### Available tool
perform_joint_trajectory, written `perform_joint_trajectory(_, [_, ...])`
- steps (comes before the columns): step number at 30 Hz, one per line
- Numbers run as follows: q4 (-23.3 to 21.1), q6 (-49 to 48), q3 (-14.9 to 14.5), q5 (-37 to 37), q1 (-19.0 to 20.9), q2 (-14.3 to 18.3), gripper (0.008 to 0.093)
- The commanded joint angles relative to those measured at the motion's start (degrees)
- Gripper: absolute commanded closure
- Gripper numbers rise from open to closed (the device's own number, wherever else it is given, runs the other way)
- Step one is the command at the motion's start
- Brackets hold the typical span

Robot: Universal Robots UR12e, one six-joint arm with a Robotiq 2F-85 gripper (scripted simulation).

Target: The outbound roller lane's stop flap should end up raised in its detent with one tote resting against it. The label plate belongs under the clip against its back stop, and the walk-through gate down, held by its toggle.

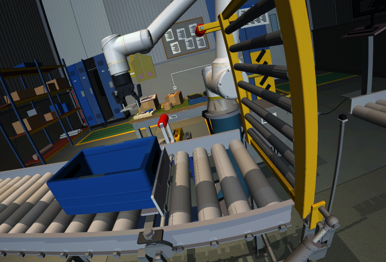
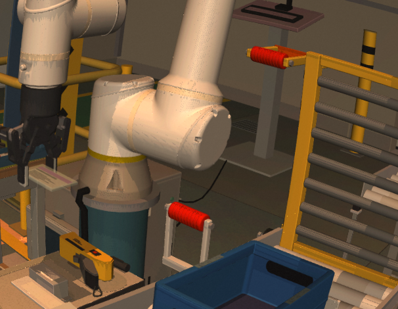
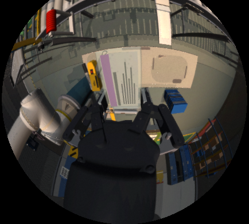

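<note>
The label plate [image 3: 122,81] is partly hidden by my fingers in the wrist camera. It is pale, with a pink stripe and black bars. My gripper [image 2: 38,169] holds the label plate [image 2: 51,179] in the air, high beside the lane and left of the arm's base. The blue tote [image 1: 107,175] sits on the rollers against the raised grey stop flap [image 1: 161,184]. The flap's red-handled lever [image 1: 163,121] stands behind the lane. The yellow walk-through gate [image 1: 274,88] stands raised, with its red handle [image 2: 268,57] at the top. Its toggle [image 1: 324,222] is at the hinge post.
A tan tray [image 2: 60,282] below my gripper carries a yellow scanner [image 2: 88,257] and a grey block [image 2: 48,281]. A bench with boxes [image 1: 162,102] stands behind. Shelving [image 1: 34,110] and blue lockers [image 1: 90,91] line the far left.
</note>
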Motion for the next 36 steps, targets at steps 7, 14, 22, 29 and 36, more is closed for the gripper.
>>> perform_joint_trajectory(7, [-1.58, 6.07, -7.67, 0.02, 5.53, 9.16, 0.0934])
perform_joint_trajectory(14, [-1.55, 9.86, -14.00, 0.01, 8.83, 15.46, 0.0934])
perform_joint_trajectory(22, [-1.62, 10.40, -14.90, 0.00, 9.27, 16.41, 0.0934])
perform_joint_trajectory(29, [-5.13, 10.44, -13.38, 0.01, 9.30, 18.49, 0.0934])
perform_joint_trajectory(36, [-11.70, 10.45, -10.98, 0.01, 9.32, 22.66, 0.0934])
